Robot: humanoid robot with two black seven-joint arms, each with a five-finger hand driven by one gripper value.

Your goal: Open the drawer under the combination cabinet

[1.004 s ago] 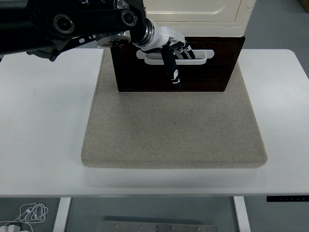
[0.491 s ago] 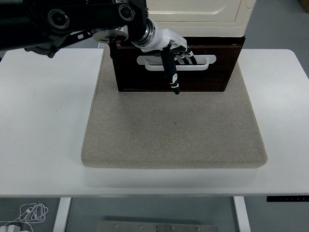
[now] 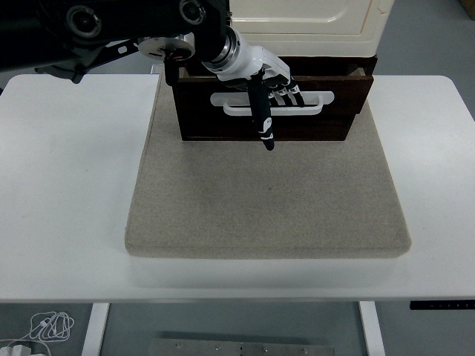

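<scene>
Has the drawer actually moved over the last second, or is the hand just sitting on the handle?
The drawer has slid toward the table's near edge; a gap now shows along its top. The left hand came with it, fingers hooked in the white handle. The cabinet and mat stayed put.

White table (image 3: 67,170), grey mat (image 3: 267,200), perhaps felt

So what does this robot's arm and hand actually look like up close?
Only one arm shows. The left arm is bulky and glossy black, with round joint housings ringed in metal. A silver, ribbed wrist collar joins it to the left hand, which has a white shell over the back and slim fingers in black with small white patches. No loose cables are visible on the arm.
</scene>
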